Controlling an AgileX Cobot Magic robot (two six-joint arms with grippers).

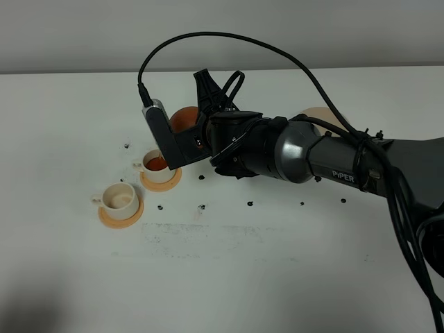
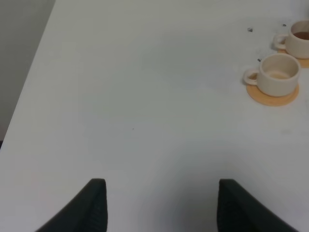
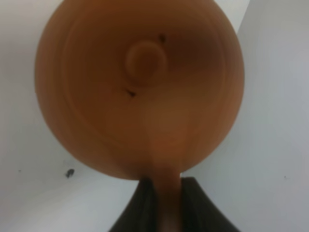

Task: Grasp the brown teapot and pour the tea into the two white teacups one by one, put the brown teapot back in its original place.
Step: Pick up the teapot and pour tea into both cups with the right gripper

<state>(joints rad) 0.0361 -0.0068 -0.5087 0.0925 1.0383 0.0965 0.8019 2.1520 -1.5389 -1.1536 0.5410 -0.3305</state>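
My right gripper (image 1: 195, 133) reaches across to the left side and is shut on the side handle of the brown teapot (image 1: 183, 118), which hangs tilted above the farther white teacup (image 1: 158, 165). That cup holds brown tea. The nearer teacup (image 1: 119, 198) stands on its orange saucer (image 1: 121, 216) and looks empty. In the right wrist view the teapot (image 3: 140, 87) fills the frame, its handle between the gripper (image 3: 166, 205) fingers. My left gripper (image 2: 159, 205) hangs open over bare table, with the nearer cup (image 2: 278, 75) and the farther cup (image 2: 301, 41) well off to one side. The beige coaster (image 1: 320, 116) peeks out behind the right arm.
The white table (image 1: 229, 277) carries small black marks (image 1: 250, 204) in a row near the cups. The right arm's dark body and cable (image 1: 333, 163) span the middle and right of the exterior view. A grey wall runs along the table's far edge.
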